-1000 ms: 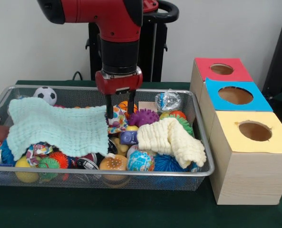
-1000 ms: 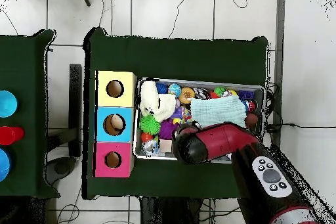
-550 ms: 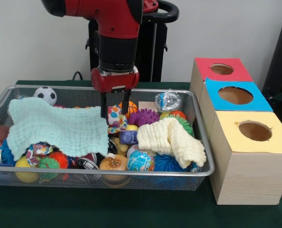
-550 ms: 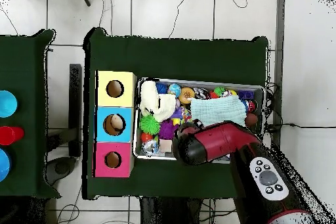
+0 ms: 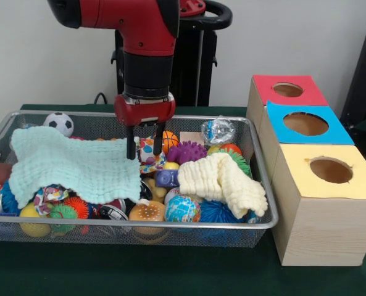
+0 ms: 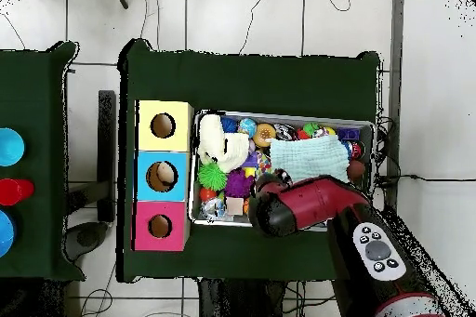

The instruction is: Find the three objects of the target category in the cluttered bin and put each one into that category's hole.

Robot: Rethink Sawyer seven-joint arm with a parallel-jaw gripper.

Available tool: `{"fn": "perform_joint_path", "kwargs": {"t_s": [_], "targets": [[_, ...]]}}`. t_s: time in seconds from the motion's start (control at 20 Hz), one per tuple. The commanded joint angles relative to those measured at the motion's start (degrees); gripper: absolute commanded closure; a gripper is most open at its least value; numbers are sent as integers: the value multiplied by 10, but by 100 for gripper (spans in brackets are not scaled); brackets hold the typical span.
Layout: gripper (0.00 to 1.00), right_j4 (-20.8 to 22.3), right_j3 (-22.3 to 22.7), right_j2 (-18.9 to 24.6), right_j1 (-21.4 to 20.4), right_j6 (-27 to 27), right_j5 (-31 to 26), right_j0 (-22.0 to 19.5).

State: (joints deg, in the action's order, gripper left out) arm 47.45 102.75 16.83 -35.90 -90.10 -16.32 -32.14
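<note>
bin [image 5: 4, 139]: 1, wire mesh, toy-filled | cloths: 2, mint cloth [image 5: 71, 163] at left, cream cloth [image 5: 223, 176] at right | gripper [image 5: 144, 146]: jaws spread, empty, held above spotted fabric bundle between the cloths | boxes: 3, red box [image 5: 280, 92], blue box [image 5: 306, 126], yellow box [image 5: 328, 185], one hole each

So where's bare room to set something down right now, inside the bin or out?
None inside: the mesh bin is crowded, with the mint cloth and cream cloth lying over packed toys, and the gripper with open fingers by the mint cloth's edge. Free patches: the green tabletop in front of the bin, and the strip beyond it in the overhead view.
</note>
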Motion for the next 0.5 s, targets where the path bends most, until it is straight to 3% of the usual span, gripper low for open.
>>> {"fn": "perform_joint_path", "kwargs": {"t_s": [0.05,0.5], "targets": [[0,25,-44,-6,51,-30,26,-10],[0,3,-24,5,69,-11,-10,-27]]}}
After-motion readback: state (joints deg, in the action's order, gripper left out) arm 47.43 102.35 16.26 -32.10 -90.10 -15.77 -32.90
